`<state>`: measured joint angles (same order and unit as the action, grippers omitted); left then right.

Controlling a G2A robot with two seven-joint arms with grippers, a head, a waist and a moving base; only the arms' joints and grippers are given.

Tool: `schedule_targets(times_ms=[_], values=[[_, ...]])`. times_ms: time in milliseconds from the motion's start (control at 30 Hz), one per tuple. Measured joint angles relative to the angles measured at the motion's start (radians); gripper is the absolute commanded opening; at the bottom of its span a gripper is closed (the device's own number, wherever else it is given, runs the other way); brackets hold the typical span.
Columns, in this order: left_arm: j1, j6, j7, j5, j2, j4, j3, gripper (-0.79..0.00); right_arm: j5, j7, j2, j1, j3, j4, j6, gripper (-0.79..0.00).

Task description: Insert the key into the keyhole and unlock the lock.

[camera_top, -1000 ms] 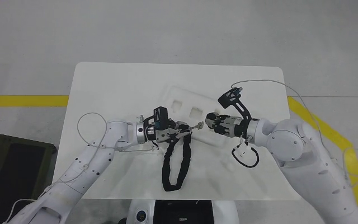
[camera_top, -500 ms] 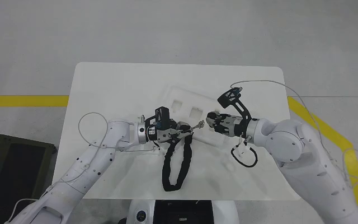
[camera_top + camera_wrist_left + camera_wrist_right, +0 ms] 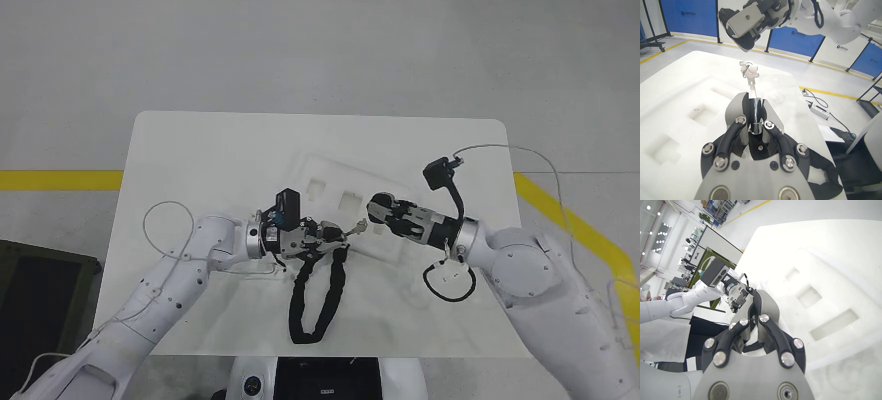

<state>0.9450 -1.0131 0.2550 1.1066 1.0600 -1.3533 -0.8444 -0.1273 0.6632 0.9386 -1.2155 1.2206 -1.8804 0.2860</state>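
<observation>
One by one, counted outward from the robot. Found a single lock (image 3: pixel 755 117), with its black sleeved chain (image 3: pixel 316 300) drooping in one limp loop toward the near side of the tabletop (image 3: pixel 200 150); judged that part floppy and a poor place to hold. Saw the lock's chrome barrel clenched in the left gripper (image 3: pixel 755 99)'s jaws; judged it hard, smooth and slippery, so worth a firm squeeze across the barrel. Counted one key (image 3: pixel 752 75) standing out of the barrel's end, blade partly buried, with one ring and what looked like a second key dangling at its head. Judged the key light, thin and stiff, best pinched flat across the broad head for turning; reckoned the loose ring could get in the way. Found the right gripper (image 3: pixel 738 32) just beyond the key, apart from it, jaws seemingly pressed together on nothing. Farther off, counted one white foam tray (image 3: pixel 677 91) with three recesses.
</observation>
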Motion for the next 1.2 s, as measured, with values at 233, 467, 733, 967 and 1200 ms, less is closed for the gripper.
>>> schedule_targets(times_ms=[233,467,733,967,1200], values=[[-0.036,0.001,-0.054,-0.197,-0.008,0.019,0.092,-0.785,0.039,-0.131,0.015,-0.019,-0.013,0.039,0.033,-0.785],[-0.076,0.001,-0.089,-0.347,-0.025,0.028,0.163,-0.785,0.069,-0.170,0.025,-0.024,-0.025,0.058,0.063,-0.785],[-0.100,0.001,-0.070,-0.418,-0.041,0.034,0.205,-0.785,0.094,-0.163,0.032,-0.029,-0.025,0.076,0.084,-0.785],[-0.115,0.001,-0.041,-0.427,-0.048,0.041,0.230,-0.785,0.105,-0.182,0.038,-0.031,-0.023,0.081,0.087,-0.785],[-0.120,0.001,0.010,-0.424,-0.052,0.059,0.245,-0.785,0.112,-0.200,0.041,-0.047,0.003,0.079,0.095,-0.785]])
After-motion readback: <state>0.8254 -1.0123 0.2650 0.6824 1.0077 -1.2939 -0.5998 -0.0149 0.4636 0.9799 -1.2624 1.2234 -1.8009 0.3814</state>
